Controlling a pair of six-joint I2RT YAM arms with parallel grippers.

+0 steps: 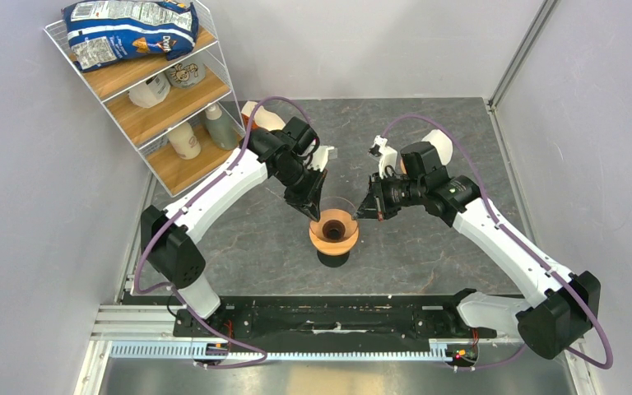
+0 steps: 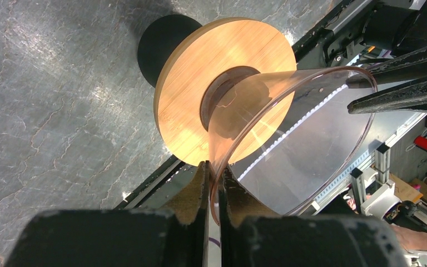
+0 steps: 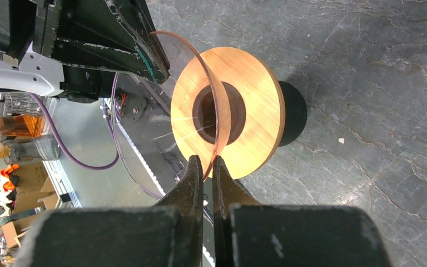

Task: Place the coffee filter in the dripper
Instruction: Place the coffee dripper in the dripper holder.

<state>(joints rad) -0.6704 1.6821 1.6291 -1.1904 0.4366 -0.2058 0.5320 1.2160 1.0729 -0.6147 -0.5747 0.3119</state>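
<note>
Surface, grey marbled slab: wire-and-wood shelf rack at ten o'clock; white-and-orange item at eleven o'clock, partly hidden.

labels on the shelf bottles illegibly small

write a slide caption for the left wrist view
Left gripper and right gripper pinch opposite edges of the dripper at its glass rim

We saw the dripper clear with a pinkish rim, its collar light brown; the surface was veined grey.
</note>
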